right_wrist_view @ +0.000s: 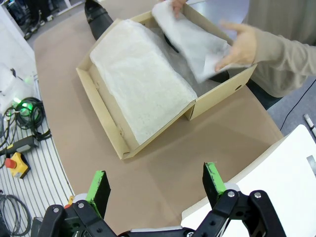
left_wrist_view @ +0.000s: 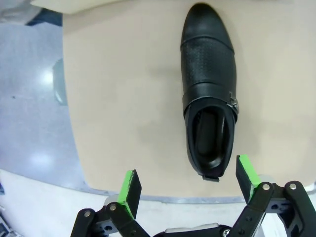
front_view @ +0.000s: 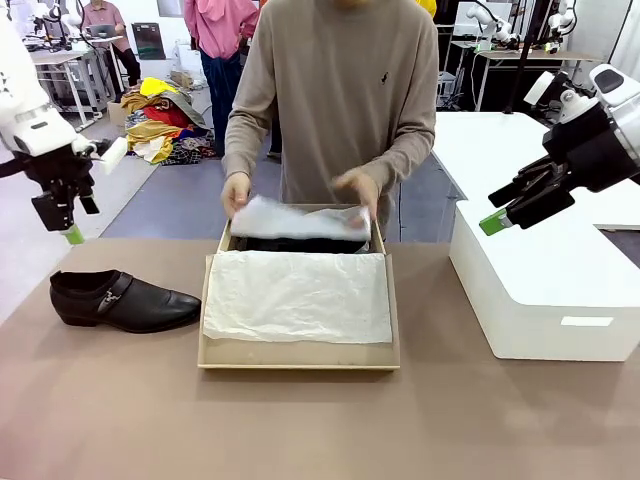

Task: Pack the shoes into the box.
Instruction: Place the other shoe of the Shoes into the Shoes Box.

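left gripper spread wide, over shoe

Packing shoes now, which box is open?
The tan cardboard box mid-table, lined with white tissue; the white box on the right is closed.

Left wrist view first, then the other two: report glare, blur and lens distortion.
Left wrist view: the shoe is sharp with a soft sheen, ceiling lights glare off the floor, the table edge bows. Front view: even light, the person's hand is motion-blurred. Right wrist view: the box is sharp, the same hand slightly smeared.
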You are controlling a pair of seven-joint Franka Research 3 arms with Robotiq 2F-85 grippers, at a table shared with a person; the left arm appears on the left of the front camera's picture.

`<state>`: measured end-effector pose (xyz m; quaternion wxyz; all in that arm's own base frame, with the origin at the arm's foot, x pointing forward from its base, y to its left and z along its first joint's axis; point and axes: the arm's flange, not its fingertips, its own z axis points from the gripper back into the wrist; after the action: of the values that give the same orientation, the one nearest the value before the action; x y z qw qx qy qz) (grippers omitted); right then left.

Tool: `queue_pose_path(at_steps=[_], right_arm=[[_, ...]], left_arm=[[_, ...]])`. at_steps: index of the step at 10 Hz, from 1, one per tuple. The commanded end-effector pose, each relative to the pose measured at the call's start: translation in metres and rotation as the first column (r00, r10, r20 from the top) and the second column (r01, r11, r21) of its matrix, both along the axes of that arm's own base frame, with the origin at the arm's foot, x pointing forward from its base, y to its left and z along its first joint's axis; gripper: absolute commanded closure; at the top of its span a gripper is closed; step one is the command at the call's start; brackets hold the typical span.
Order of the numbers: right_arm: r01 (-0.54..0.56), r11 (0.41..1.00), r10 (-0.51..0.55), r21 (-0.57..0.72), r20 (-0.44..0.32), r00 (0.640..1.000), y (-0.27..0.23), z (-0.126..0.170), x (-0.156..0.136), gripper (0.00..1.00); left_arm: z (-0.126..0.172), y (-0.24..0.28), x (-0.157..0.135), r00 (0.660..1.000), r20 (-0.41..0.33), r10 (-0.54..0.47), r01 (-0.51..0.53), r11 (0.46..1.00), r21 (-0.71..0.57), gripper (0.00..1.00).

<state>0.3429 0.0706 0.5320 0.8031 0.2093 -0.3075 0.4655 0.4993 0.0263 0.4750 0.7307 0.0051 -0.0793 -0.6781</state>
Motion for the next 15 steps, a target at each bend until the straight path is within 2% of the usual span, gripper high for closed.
queue_pose_path(at_steps=[1, 4, 6, 7, 12, 15], right_arm=[[-0.012, 1.0, 0.012, 0.017, 0.004, 1.0, 0.0, 0.0, 0.001, 0.0], [-0.012, 1.0, 0.012, 0.017, 0.004, 1.0, 0.0, 0.0, 0.001, 0.0], [-0.012, 1.0, 0.012, 0.017, 0.004, 1.0, 0.0, 0.0, 0.001, 0.0], [-0.012, 1.0, 0.012, 0.017, 0.004, 1.0, 0.0, 0.0, 0.001, 0.0], [-0.012, 1.0, 0.012, 0.017, 0.004, 1.0, 0.0, 0.0, 0.001, 0.0], [-0.012, 1.0, 0.012, 0.017, 0.004, 1.0, 0.0, 0.0, 0.001, 0.0]], left_arm=[[-0.018, 0.003, -0.004, 0.999, 0.026, -0.046, 0.046, 0.999, -0.003, 0.0], [-0.034, 0.006, -0.006, 0.999, -0.005, -0.038, 0.038, 0.999, -0.013, 0.0], [-0.023, 0.002, -0.003, 0.999, -0.003, -0.053, 0.053, 0.999, -0.011, 0.0], [-0.033, 0.001, -0.004, 1.0, -0.015, -0.022, 0.022, 1.0, 0.002, 0.0], [-0.033, -0.001, -0.002, 1.0, -0.016, -0.026, 0.026, 1.0, 0.002, 0.0], [-0.052, -0.002, 0.005, 0.997, -0.082, -0.015, 0.015, 1.0, 0.002, 0.0]])
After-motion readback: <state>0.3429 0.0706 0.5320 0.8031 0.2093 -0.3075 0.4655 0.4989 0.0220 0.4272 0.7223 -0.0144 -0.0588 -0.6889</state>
